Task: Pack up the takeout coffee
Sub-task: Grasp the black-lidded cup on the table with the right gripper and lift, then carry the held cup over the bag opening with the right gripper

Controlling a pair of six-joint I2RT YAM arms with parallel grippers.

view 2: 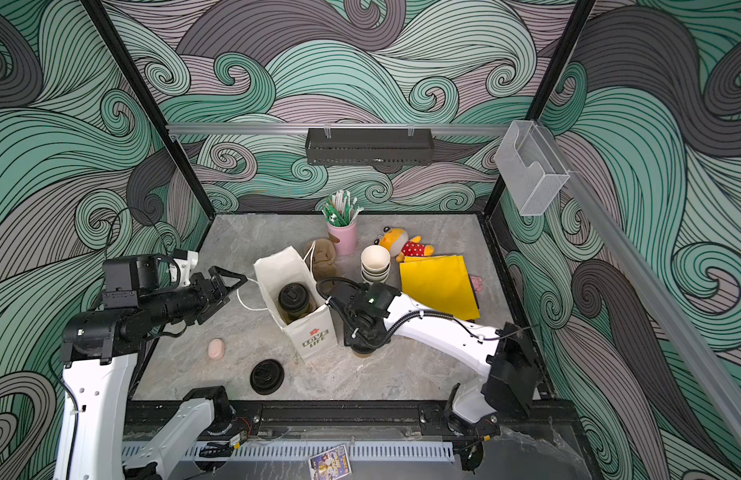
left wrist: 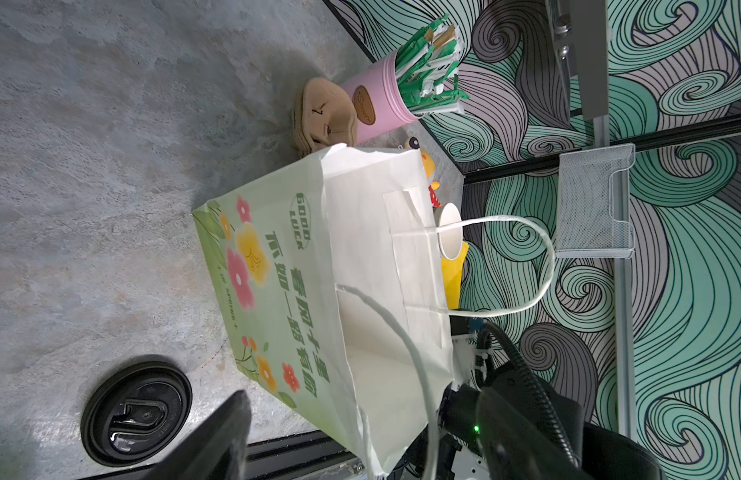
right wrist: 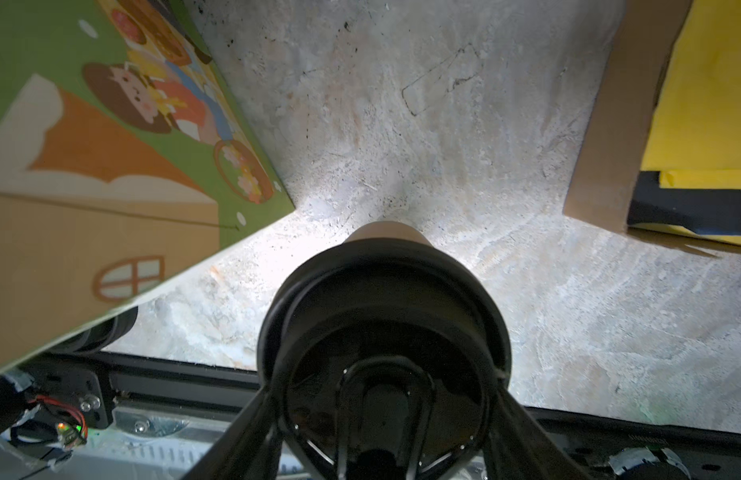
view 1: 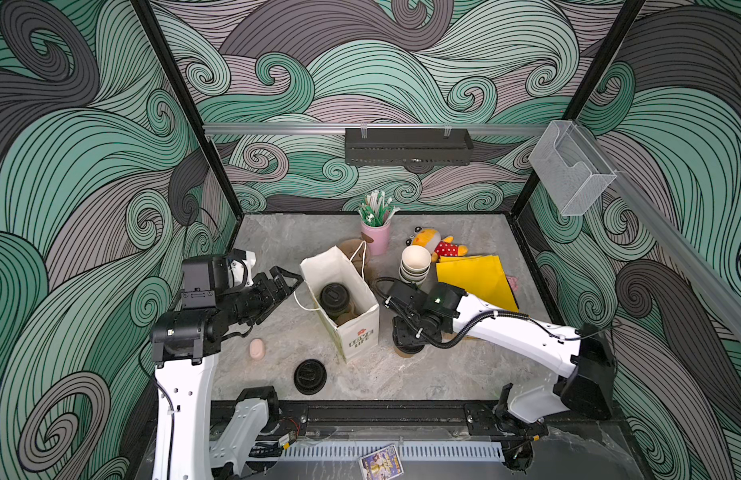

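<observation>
The brown coffee cup (right wrist: 381, 235) stands upright on the grey table (view 1: 277, 249), with its long axis vertical and its black lid facing up. It is just to the right of the white paper bag (view 1: 362, 332) and apart from it; in both top views only a brown sliver (view 2: 362, 353) shows under the arm. The right gripper (right wrist: 385, 382) points straight down over this cup. In the right wrist view its fingers (right wrist: 252, 428) run along opposite sides of the lid rim, with the lid between them. The jaws stand apart by about the lid's width, but it cannot be told whether they press on the rim or only sit beside it.

The green coffee cup (view 1: 334, 296) is inside the open bag. It is also upright with its lid up, and stands toward the bag's far left inner wall. This cup is well apart from both grippers.

The left gripper (view 1: 292, 282) reaches in slanting downward from the left, with its tip just beside the bag's upper left edge and near one string handle (view 1: 304, 305). Its jaws are spread and empty.

A loose black lid (view 1: 310, 376) lies flat on the table in front of the bag. A stack of lidless cups (view 1: 414, 262) stands behind the right arm, beside a yellow folder (view 1: 472, 278).
</observation>
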